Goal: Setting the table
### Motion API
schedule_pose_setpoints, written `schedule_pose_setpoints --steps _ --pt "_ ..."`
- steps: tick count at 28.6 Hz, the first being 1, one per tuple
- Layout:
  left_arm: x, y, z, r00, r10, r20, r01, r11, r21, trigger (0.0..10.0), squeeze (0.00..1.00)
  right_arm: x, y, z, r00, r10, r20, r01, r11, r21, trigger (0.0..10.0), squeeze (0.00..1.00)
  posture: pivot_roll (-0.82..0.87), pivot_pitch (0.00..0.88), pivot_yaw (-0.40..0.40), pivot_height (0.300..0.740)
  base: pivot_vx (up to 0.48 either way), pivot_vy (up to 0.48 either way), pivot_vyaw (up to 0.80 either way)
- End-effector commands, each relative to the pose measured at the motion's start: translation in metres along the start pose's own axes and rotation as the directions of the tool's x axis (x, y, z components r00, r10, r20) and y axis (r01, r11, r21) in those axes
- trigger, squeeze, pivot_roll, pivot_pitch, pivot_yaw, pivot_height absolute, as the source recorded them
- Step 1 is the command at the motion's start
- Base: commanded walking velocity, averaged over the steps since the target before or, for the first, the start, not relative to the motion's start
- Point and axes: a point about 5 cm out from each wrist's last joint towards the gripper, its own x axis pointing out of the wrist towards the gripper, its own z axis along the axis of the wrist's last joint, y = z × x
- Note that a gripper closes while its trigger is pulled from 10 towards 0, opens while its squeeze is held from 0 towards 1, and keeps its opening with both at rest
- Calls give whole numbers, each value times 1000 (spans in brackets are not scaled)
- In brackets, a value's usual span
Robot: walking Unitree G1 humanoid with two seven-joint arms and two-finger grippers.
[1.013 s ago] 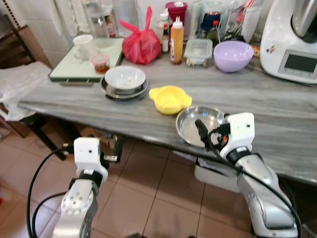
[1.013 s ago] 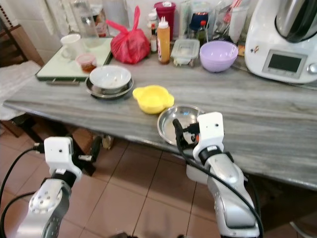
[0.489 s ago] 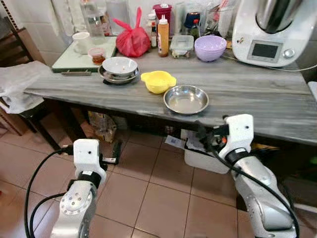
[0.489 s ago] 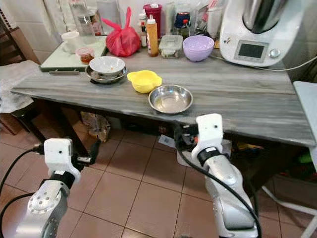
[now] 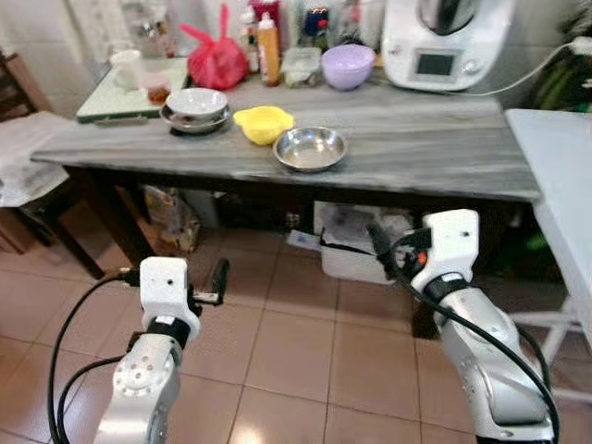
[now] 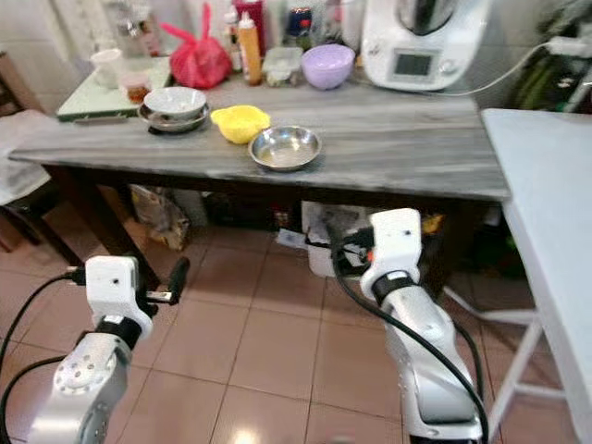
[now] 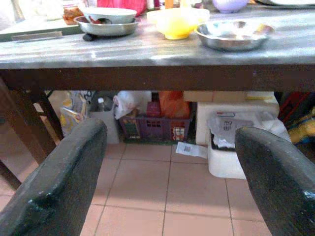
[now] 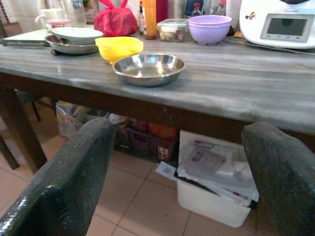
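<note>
A steel bowl (image 5: 310, 148) sits near the front edge of the grey table (image 5: 435, 139). Just behind it to the left is a yellow bowl (image 5: 263, 123). Further left, a white bowl (image 5: 195, 102) rests in a steel plate (image 5: 185, 118). A purple bowl (image 5: 348, 66) stands at the back. Both arms are held low in front of the table, over the tiled floor. My left gripper (image 7: 170, 132) is open and holds nothing. My right gripper (image 8: 179, 128) is also open and holds nothing, and it points at the table's edge below the steel bowl.
A red bag (image 5: 214, 55), bottles, a cup (image 5: 125, 67) on a green board (image 5: 102, 97) and a white kitchen machine (image 5: 444, 42) line the back. A white bin (image 5: 356, 250) and baskets sit under the table. A white table (image 5: 555, 176) stands at the right.
The camera has drawn back from the grey table, which now looks smaller and farther. The white table has come into view on the right. Both arms keep their pose.
</note>
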Motion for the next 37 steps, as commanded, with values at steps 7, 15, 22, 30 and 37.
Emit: schedule_pose_setpoints --steps 7,15,22,30,37 --pt "1 0 0 1000 -3 0 3 1000 12 10000 0 0 -2 1 1000 -8 2 8 1000 -1 10000 0 -108 60 86 740 -272 0 -608" --pt "3 0 0 1000 -21 13 21 1000 -2 10000 0 1 -1 2 1000 -8 7 8 1000 -3 10000 0 -111 57 89 740 -63 0 -59" --pt "5 -5 5 998 -51 40 51 999 -3 10000 0 2 -2 2 1000 -12 8 12 1000 -7 10000 0 -110 57 89 740 0 0 0" --pt "5 -7 5 997 -61 42 61 998 -9 10000 0 3 -1 1 1000 -12 9 12 1000 -6 10000 0 -105 53 90 740 0 0 0" --pt "6 -8 4 996 -73 42 74 997 -17 10000 0 4 -2 2 1000 -18 9 18 1000 -6 10000 0 -109 51 88 740 0 -177 0"
